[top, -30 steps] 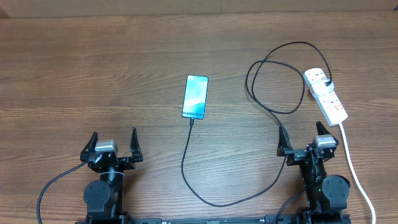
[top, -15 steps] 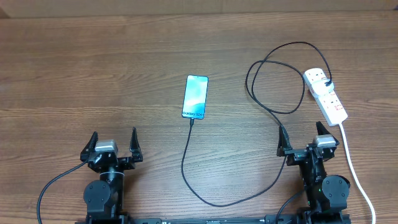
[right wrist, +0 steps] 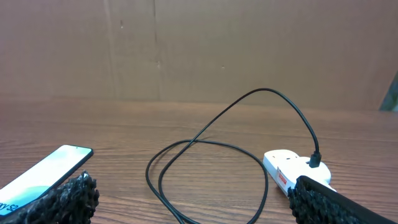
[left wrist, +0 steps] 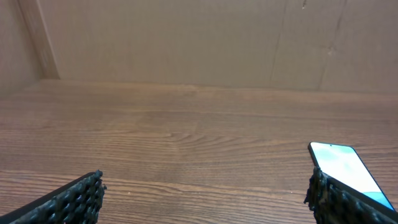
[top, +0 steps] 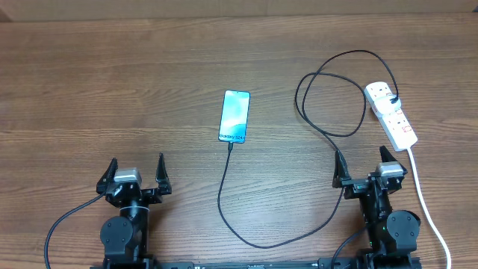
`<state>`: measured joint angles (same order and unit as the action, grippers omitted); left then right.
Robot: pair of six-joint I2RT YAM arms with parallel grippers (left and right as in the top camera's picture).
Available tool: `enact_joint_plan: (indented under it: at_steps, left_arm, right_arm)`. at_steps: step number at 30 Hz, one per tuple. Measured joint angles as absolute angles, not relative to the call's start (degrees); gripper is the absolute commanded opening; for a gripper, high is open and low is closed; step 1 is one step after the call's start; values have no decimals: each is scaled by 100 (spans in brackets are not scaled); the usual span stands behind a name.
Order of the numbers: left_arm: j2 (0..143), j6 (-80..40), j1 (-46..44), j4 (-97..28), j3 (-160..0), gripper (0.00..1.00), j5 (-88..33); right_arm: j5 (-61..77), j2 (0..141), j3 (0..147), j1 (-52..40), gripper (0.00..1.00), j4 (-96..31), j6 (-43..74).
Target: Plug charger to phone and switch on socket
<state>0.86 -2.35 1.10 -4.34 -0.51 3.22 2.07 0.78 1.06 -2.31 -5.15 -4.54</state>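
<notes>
The phone (top: 234, 116) lies flat mid-table with its blue-teal screen lit; it also shows at the right edge of the left wrist view as the phone (left wrist: 341, 165) and at the lower left of the right wrist view as the phone (right wrist: 43, 175). The charger (top: 224, 196), a thin black cable, runs from the phone's near short edge, loops right and ends in a black plug in the socket (top: 390, 113). The cable loop (right wrist: 205, 168) and socket (right wrist: 289, 169) show ahead of my right gripper. My left gripper (top: 135, 173) and right gripper (top: 361, 168) both stand open and empty near the front edge.
A thick white cord (top: 426, 205) runs from the socket down the right side past my right arm. A brown cardboard wall (left wrist: 199, 43) stands behind the table. Bare wood table (top: 112, 90) lies left of the phone.
</notes>
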Motion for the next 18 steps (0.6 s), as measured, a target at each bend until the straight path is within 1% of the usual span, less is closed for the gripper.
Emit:
enact_joint_plan:
  at_steps: [18]
  left_arm:
    - [86, -235, 110, -434, -51, 100, 322]
  right_arm:
    - [209, 78, 106, -152, 100, -515, -451]
